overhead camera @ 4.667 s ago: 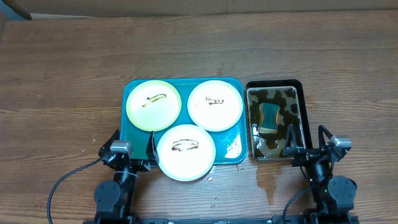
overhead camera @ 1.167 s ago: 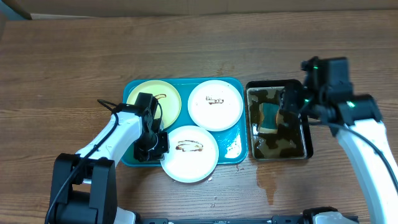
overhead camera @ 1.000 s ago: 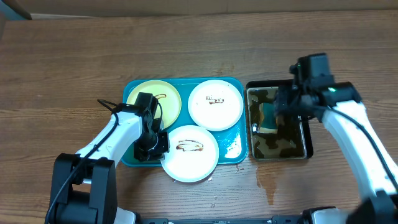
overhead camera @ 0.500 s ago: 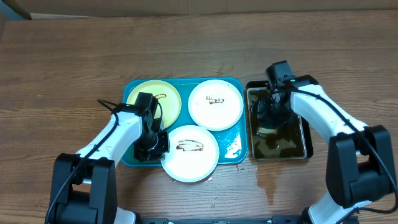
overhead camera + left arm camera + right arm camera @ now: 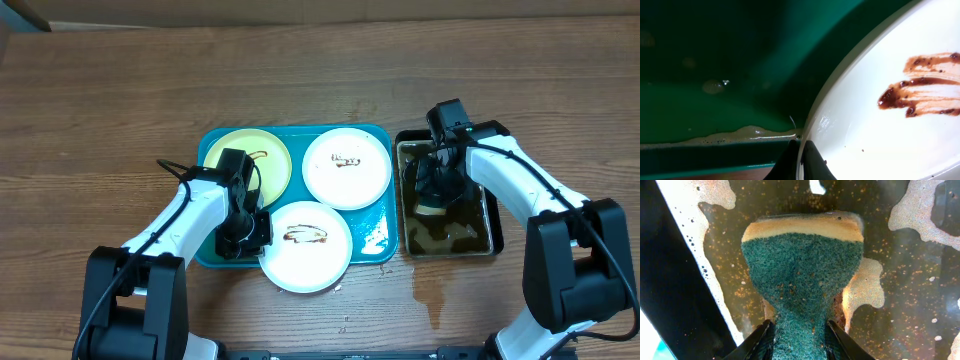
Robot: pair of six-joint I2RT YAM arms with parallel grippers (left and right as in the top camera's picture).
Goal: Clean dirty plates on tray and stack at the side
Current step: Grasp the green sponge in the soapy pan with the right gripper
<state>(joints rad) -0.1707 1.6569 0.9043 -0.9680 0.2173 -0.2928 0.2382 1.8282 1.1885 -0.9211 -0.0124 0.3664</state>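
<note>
Holding the front white plate (image 5: 303, 246) by its left rim with my left gripper (image 5: 252, 232). Jaws are fully closed on the edge, with the fingertips (image 5: 810, 162) on either side of the rim in the wrist view. The plate has a brown sauce squiggle (image 5: 920, 85) near its middle. It sits at the near side of the tray (image 5: 372, 236) and overhangs the tray's near rim.

Two more plates are on the tray behind it: the yellow-green plate (image 5: 272, 172) back left and the back white plate (image 5: 346, 168) back right. Both carry sauce marks and neither gripper touches them. My left arm crosses over part of the yellow-green one. The tray floor is wet, with a thin foam line along the wall beside the held plate.

My right gripper (image 5: 437, 190) is down in the black pan (image 5: 497, 225), just right of the tray. Jaws are partway in and squeezing the sponge (image 5: 802, 265), whose waist is visibly pinched between them. Its green scouring face points at the wrist camera, with the yellow foam layer at the far end. The pan holds murky brown water with pale foam patches.

A wet patch (image 5: 430, 290) lies on the wooden table (image 5: 100, 100) in front of the pan.
</note>
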